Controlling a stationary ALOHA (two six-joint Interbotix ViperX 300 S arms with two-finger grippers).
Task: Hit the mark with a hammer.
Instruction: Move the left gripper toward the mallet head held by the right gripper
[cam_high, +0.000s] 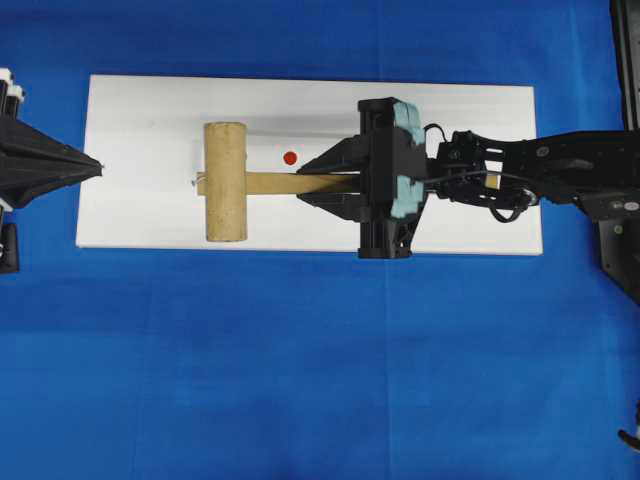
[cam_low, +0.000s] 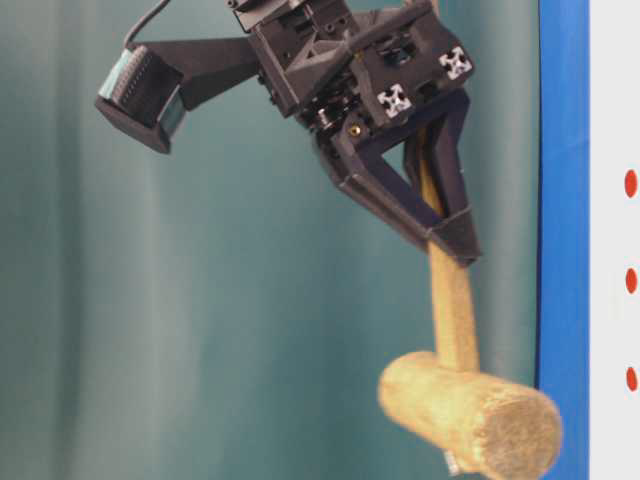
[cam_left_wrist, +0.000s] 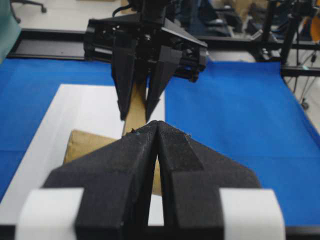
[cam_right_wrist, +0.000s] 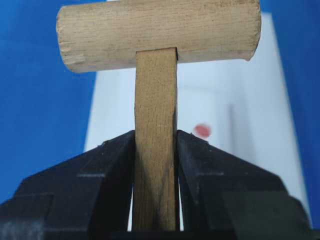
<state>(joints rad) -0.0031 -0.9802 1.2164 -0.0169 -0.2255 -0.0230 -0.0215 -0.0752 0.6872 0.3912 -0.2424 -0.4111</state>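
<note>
Right end effector (cam_high: 322, 183) pinches the hammer (cam_high: 226, 182) handle above the white block (cam_high: 140, 120) (left end effector (cam_high: 98, 166) pressed together)

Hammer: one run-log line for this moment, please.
right claw: shut on hammer handle | hammer: lifted | red mark: not struck | left claw: shut, idle

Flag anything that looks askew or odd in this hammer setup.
Nothing looks damaged. The one offset: the hammer, clamped by its handle in the right gripper, has its head past the red mark, and the mark lies beside the handle. The left gripper sits shut, holding nothing.
</note>
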